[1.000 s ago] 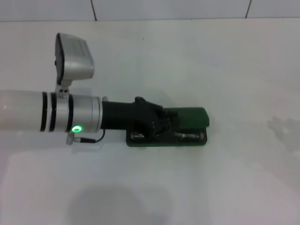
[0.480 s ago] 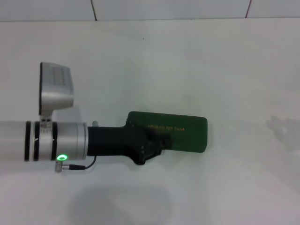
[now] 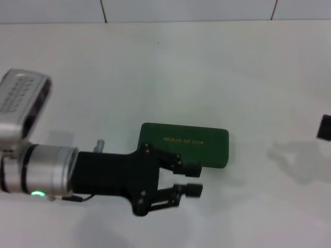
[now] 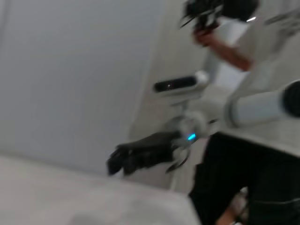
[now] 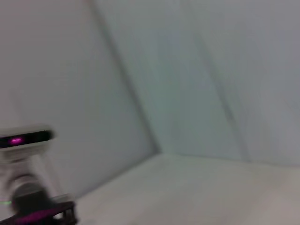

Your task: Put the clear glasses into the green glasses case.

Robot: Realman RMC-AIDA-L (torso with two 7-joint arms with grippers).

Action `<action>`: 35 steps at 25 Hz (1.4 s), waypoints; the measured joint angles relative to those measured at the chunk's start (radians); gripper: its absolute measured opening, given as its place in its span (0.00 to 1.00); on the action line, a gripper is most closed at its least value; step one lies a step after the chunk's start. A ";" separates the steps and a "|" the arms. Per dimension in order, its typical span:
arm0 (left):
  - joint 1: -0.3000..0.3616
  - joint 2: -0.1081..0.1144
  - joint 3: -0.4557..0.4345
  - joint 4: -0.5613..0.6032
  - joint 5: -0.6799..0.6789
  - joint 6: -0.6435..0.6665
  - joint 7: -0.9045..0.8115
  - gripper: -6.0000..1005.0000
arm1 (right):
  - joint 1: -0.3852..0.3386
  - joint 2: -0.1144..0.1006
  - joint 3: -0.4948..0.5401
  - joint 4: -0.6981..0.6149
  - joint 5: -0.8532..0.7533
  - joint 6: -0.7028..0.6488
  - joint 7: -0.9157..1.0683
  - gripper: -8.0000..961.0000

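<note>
One green glasses case [image 3: 183,145] lid down, contents hidden; left tool [image 3: 195,180] spread, empty, beside it.

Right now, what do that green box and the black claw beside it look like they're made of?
The dark green rectangular glasses case, shut on the white table, looks like a hard shell with a matte, leather-like or plastic skin: it keeps crisp rounded corners, shows little shine, and carries small gold lettering. The left arm's black claw, open just in front of it, looks like matte plastic or painted metal; which one is unclear.
</note>
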 joint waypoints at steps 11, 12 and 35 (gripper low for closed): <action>0.021 0.076 -0.152 -0.005 -0.008 0.112 -0.051 0.60 | 0.112 0.007 -0.089 0.181 0.017 -0.181 -0.178 0.44; 0.023 0.080 -0.152 -0.005 -0.008 0.112 -0.050 0.65 | 0.121 0.008 -0.099 0.188 0.019 -0.180 -0.179 0.47; 0.079 0.092 -0.164 -0.006 0.005 0.114 -0.078 0.85 | 0.195 0.010 -0.284 0.264 0.119 -0.120 -0.199 0.89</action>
